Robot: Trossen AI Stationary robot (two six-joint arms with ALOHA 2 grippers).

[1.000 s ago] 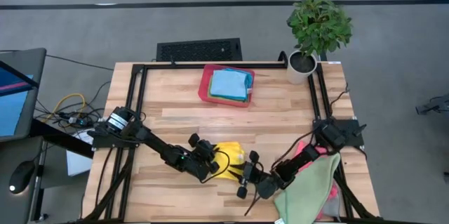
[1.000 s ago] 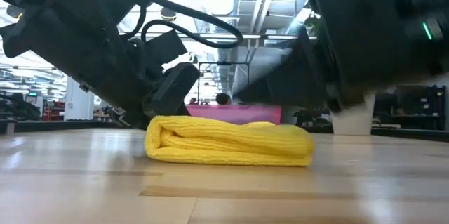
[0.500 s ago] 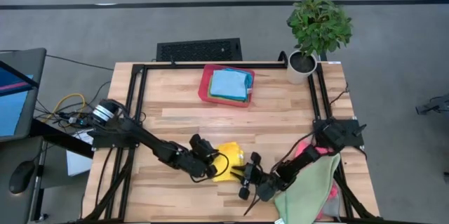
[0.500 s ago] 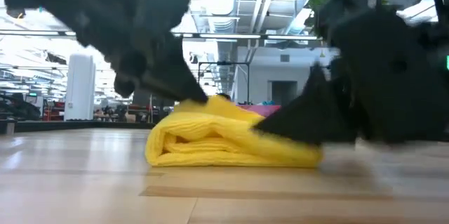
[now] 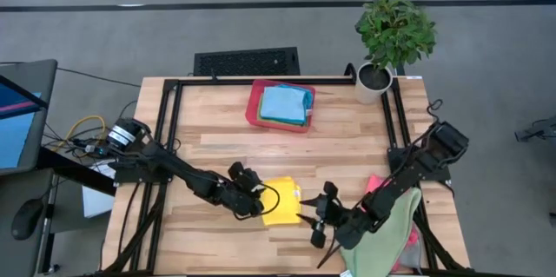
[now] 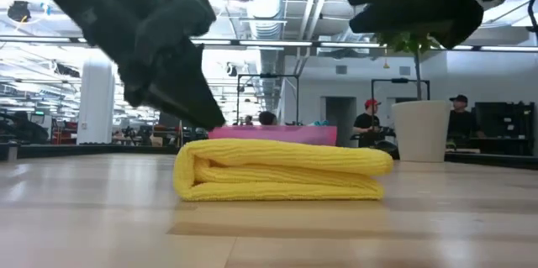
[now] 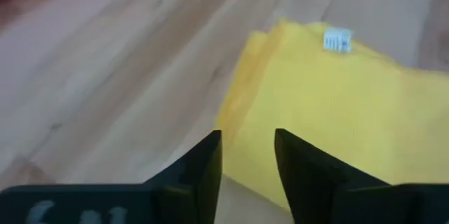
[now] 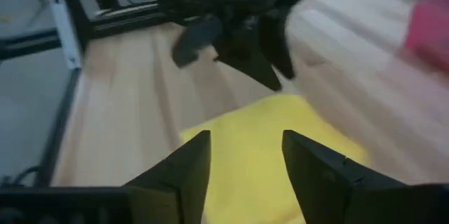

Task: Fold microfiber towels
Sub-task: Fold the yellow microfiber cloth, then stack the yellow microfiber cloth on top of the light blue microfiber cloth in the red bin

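Yellow towel [image 5: 281, 204]: folded into a flat layered packet, lying on the table [image 5: 347, 151] near its front edge between both grippers; held by neither. Left gripper [image 5: 254, 201] just beside its left edge, right gripper [image 5: 319, 217] just off its right edge; both with fingers parted and empty. Blue towel [image 5: 284, 104] folded in the red tray [image 5: 253, 107]; green towel [image 5: 382, 234] and pink towel [image 5: 376, 183] heaped unfolded at the front right corner, apparently left to do.

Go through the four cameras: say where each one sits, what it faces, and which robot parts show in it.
High view: above, looking down on the table, both arms, yellow towel, red tray.
Low view: at tabletop height, facing the folded yellow towel; arms overhead.
Left wrist view: past the left gripper, open, onto the towel.
Right wrist view: past the right gripper, open, towards the left arm.
All four share the yellow towel.
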